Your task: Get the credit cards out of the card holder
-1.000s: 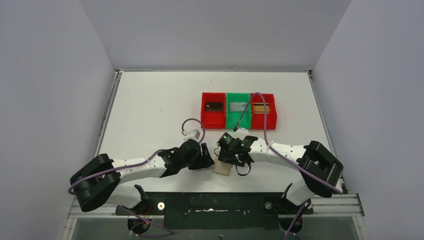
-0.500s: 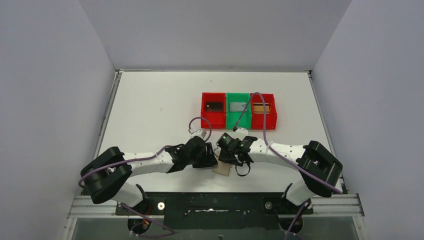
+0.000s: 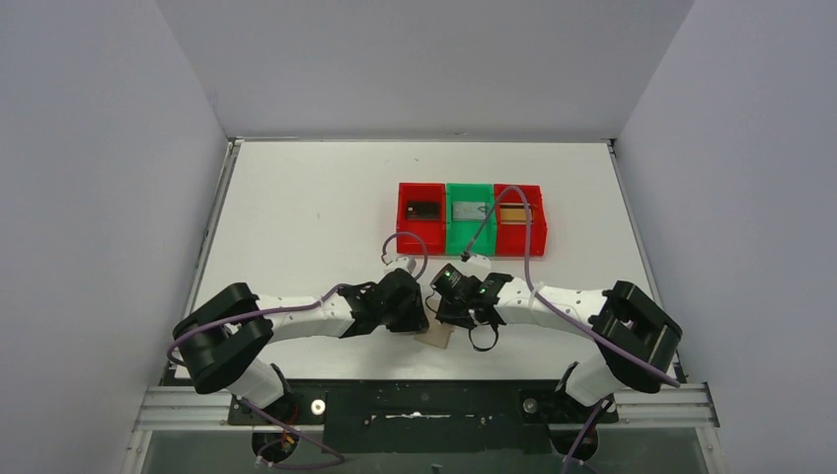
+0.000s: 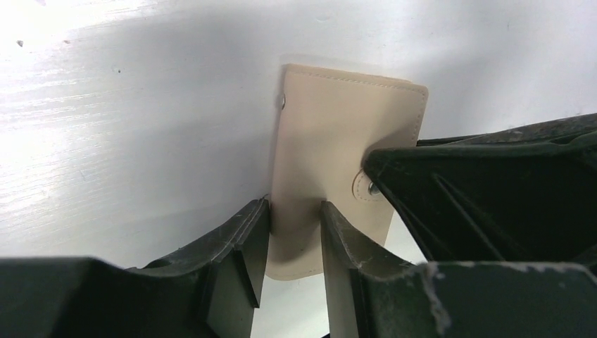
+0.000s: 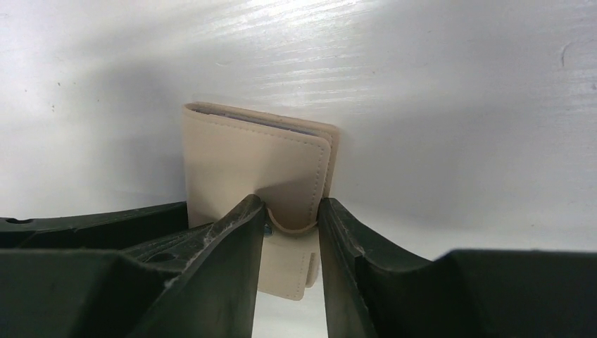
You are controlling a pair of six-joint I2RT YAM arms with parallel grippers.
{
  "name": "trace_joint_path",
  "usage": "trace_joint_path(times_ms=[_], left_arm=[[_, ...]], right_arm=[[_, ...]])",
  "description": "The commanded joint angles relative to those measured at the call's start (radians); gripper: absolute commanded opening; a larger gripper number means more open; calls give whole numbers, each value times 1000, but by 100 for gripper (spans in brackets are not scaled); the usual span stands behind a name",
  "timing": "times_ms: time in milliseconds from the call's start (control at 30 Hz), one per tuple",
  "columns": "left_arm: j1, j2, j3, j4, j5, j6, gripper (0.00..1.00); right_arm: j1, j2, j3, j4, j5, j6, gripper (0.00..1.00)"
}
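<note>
the card holder (image 3: 437, 336) lies shut near the middle of the table's (image 3: 296, 217) near edge. the right claw (image 5: 290, 224) is pinched on its closure tab (image 5: 296, 211), which bows between the fingers, likely to tug it open. the left claw (image 4: 294, 236) straddles the other end, narrowed; whether it grips i cannot tell, probably bracing it.

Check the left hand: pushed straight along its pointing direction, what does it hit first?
The card holder, which lies between the left hand's fingers; probably the table right beneath it.
</note>
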Motion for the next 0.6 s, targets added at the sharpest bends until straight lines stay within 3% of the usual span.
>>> trace_joint_path(times_ms=[0,233,300,333,433,567], left_arm=[[-10,11,10,-80,-38,-8,31],[-10,2,-7,-65,-48,-38,28],[-8,5,-11,-56,-40,-41,27],[-8,7,-9,-51,-38,-42,27],[-9,8,-10,-34,-28,-46,25],[-9,4,-14,-24,-25,-49,24]], right_arm=[[-16,-54,-12,52,-1,-5,32],[-37,-112,-55,106,-24,-22,27],[-42,-121,-68,127,-38,-32,20],[-44,-124,-70,132,-44,-33,21],[-43,-113,-58,108,-43,-31,39],[-17,-80,-23,77,-28,-25,50]])
